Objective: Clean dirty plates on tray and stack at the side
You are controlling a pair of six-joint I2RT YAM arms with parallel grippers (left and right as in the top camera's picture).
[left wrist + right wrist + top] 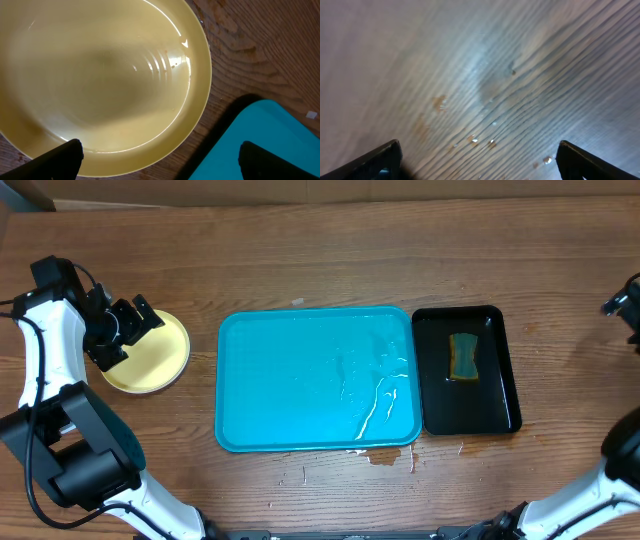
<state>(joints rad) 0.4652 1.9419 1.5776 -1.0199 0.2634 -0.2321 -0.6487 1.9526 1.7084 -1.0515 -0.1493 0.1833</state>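
A pale yellow-green plate [152, 360] lies on the wooden table left of the tray; it fills the left wrist view [100, 75] and looks clean and glossy. No white plates show. The cyan-blue tray [300, 380] sits mid-table, empty apart from streaks of water; its corner shows in the left wrist view [265, 140]. My left gripper [135, 320] [160, 157] is open and empty, hovering over the plate. My right gripper [477, 157] is open and empty over bare wet wood, at the far right edge of the overhead view [625, 300].
A narrow black tray [470, 405] stands against the blue tray's right side with a green-yellow sponge [463, 357] in it. Small puddles [385, 458] lie on the wood at the blue tray's front right corner.
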